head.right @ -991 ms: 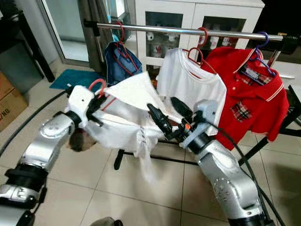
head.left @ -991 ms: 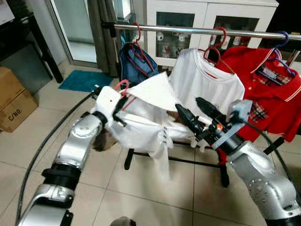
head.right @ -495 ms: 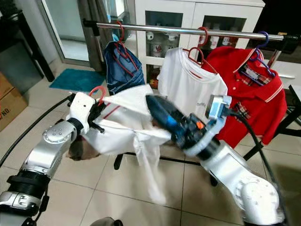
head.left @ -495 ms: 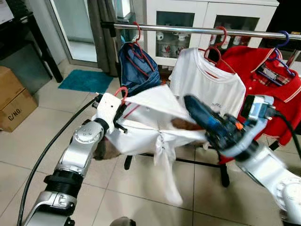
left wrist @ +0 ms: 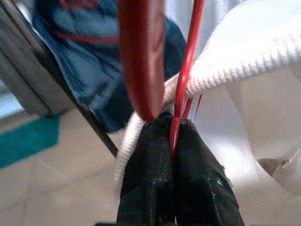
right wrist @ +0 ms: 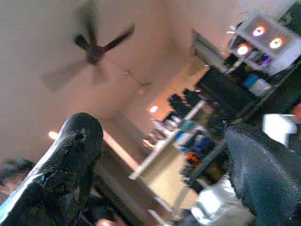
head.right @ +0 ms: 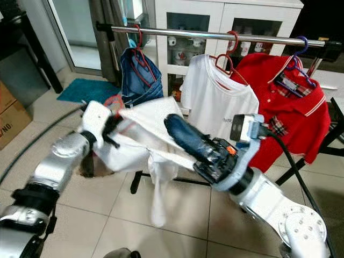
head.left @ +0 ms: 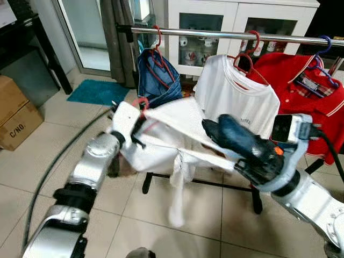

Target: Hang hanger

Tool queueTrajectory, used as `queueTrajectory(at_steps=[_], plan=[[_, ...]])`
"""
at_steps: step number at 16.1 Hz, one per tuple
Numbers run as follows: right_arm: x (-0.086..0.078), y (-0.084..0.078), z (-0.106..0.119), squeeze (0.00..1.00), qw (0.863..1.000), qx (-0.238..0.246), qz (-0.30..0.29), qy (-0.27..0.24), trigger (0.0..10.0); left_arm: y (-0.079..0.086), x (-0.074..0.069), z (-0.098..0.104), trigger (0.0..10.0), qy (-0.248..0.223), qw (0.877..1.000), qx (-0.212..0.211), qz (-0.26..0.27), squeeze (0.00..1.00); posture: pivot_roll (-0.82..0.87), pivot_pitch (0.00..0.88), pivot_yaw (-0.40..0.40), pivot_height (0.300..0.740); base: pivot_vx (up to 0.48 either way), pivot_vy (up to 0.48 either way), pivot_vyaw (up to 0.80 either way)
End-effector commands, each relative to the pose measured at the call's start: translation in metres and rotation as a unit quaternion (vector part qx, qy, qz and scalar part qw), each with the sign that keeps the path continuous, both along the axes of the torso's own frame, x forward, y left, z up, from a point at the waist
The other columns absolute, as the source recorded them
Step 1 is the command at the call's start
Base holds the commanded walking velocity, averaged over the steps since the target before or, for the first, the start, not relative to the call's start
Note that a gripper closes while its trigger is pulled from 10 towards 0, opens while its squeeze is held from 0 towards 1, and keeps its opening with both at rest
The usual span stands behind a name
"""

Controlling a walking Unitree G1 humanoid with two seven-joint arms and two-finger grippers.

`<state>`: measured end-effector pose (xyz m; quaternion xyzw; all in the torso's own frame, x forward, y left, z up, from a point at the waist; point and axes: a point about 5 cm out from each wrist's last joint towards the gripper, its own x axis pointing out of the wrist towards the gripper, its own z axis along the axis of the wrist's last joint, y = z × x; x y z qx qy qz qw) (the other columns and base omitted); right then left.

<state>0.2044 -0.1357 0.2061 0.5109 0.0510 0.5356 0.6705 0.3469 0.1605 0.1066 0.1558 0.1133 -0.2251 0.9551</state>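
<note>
Since a second ago your right arm has been swinging up and toward the camera, so the right gripper (head.right: 180,131) is now pointing up and to the left from right of the centre of the frame instead of reaching sideways under the shirt, and the white shirt (head.left: 172,137) is hanging lower, its tail drooping toward the tiled floor (head.left: 37,156). You are carrying the red hanger (head.left: 141,102) left of centre, below the rail (head.left: 226,35), with its hook not yet over the bar. Your left gripper (left wrist: 171,136) is pinching the hanger's thin red wire between fingers pressed together, right beside the shirt's ribbed collar (left wrist: 225,75), as the left wrist view is showing. Your right gripper's fingers (right wrist: 70,155) are standing spread apart with nothing between them; its wrist camera is looking up at a ceiling fan (right wrist: 94,47). Across the upper part of the frame the rail is already holding a blue garment (head.left: 156,72) on a red hanger at the left, a white T-shirt (head.left: 236,94) in the middle and a red polo (head.left: 314,99) at the right. Behind it a white cabinet (head.left: 231,16) is standing, and a cardboard box (head.left: 16,113) is sitting at the left edge.
</note>
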Motion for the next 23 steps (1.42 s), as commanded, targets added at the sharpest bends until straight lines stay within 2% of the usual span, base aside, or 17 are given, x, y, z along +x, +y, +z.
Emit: queueTrajectory(at_steps=[1, 2, 5, 7, 10, 11, 13, 15, 16, 17, 18, 19, 20, 21, 22, 23], plan=[[-0.012, -0.007, 0.025, 0.00, 0.997, 0.048, 0.026, -0.054, 10.0, 0.044, -0.009, -0.029, 0.0, 0.074, 0.993, 0.026, 0.094, 0.00, -0.12, 0.000, 0.071, 0.740, 0.000, 0.000, 0.00], [-0.013, -0.007, 0.026, 0.00, 0.997, 0.050, 0.028, -0.054, 10.0, 0.045, -0.011, -0.033, 0.0, 0.083, 0.992, 0.031, 0.094, 0.00, -0.12, 0.000, 0.071, 0.740, 0.000, 0.000, 0.00], [-0.013, -0.006, 0.030, 0.00, 0.996, 0.068, 0.032, -0.046, 10.0, 0.050, -0.030, -0.071, 0.0, 0.161, 0.980, 0.031, 0.109, 0.00, -0.13, 0.000, 0.070, 0.740, 0.000, 0.000, 0.00], [-0.011, -0.006, 0.033, 0.00, 0.996, 0.071, 0.028, -0.047, 10.0, 0.051, -0.034, -0.079, 0.0, 0.179, 0.977, 0.028, 0.114, 0.00, -0.13, 0.000, 0.069, 0.740, 0.000, 0.000, 0.00], [-0.008, -0.007, 0.038, 0.00, 0.996, 0.072, 0.016, -0.056, 10.0, 0.060, -0.052, -0.099, 0.0, 0.216, 0.967, 0.051, 0.125, 0.00, -0.13, 0.000, 0.074, 0.740, 0.000, 0.000, 0.00], [-0.007, -0.007, 0.037, 0.00, 0.996, 0.068, 0.013, -0.056, 10.0, 0.061, -0.053, -0.101, 0.0, 0.218, 0.966, 0.052, 0.126, 0.00, -0.13, 0.000, 0.075, 0.740, 0.000, 0.000, 0.00], [-0.002, -0.002, 0.030, 0.00, 0.997, -0.002, -0.020, -0.069, 10.0, 0.061, -0.051, -0.099, 0.0, 0.204, 0.970, 0.057, 0.123, 0.00, -0.13, 0.000, 0.079, 0.740, 0.000, 0.000, 0.00], [0.006, 0.005, 0.020, 0.00, 0.991, -0.097, -0.051, -0.080, 10.0, 0.056, -0.040, -0.085, 0.0, 0.164, 0.979, 0.039, 0.112, 0.00, -0.13, 0.000, 0.081, 0.740, 0.000, 0.000, 0.00], [0.018, 0.013, 0.002, 0.00, 0.961, -0.239, -0.090, -0.100, 10.0, 0.047, -0.023, -0.061, 0.0, 0.101, 0.991, 0.008, 0.092, 0.00, -0.13, 0.000, 0.082, 0.740, 0.000, 0.000, 0.00], [0.027, 0.017, -0.011, 0.00, 0.928, -0.328, -0.127, -0.123, 10.0, 0.037, -0.010, -0.036, 0.0, 0.045, 0.997, -0.013, 0.066, 0.00, -0.13, 0.000, 0.078, 0.740, 0.000, 0.000, 0.00], [0.037, 0.015, -0.015, 0.00, 0.915, -0.345, -0.171, -0.121, 10.0, 0.025, -0.004, -0.014, 0.0, 0.011, 0.999, -0.026, 0.023, 0.00, -0.12, 0.000, 0.077, 0.740, 0.000, 0.000, 0.00], [0.039, 0.014, -0.015, 0.00, 0.913, -0.345, -0.183, -0.121, 10.0, 0.022, -0.003, -0.008, 0.0, 0.004, 1.000, -0.027, 0.008, 0.00, -0.12, 0.000, 0.077, 0.740, 0.000, 0.000, 0.00], [0.042, 0.012, -0.018, 0.00, 0.896, -0.370, -0.205, -0.133, 10.0, 0.017, -0.004, 0.000, 0.0, -0.006, 0.999, -0.030, -0.014, 0.00, -0.12, 0.000, 0.078, 0.740, 0.000, 0.000, 0.00], [0.044, 0.012, -0.023, 0.00, 0.872, -0.409, -0.214, -0.163, 10.0, 0.014, -0.006, 0.007, 0.0, -0.009, 0.999, -0.034, -0.030, 0.00, -0.12, 0.000, 0.078, 0.740, 0.000, 0.000, 0.00], [0.047, 0.013, -0.030, 0.00, 0.842, -0.450, -0.233, -0.185, 10.0, 0.008, -0.009, 0.012, 0.0, -0.005, 0.998, -0.042, -0.052, 0.00, -0.12, 0.000, 0.078, 0.740, 0.000, 0.000, 0.00], [0.051, 0.012, -0.036, 0.00, 0.833, -0.461, -0.255, -0.169, 10.0, 0.002, -0.014, 0.016, 0.0, -0.002, 0.996, -0.042, -0.079, 0.00, -0.11, 0.001, 0.079, 0.740, 0.000, 0.000, 0.00]])
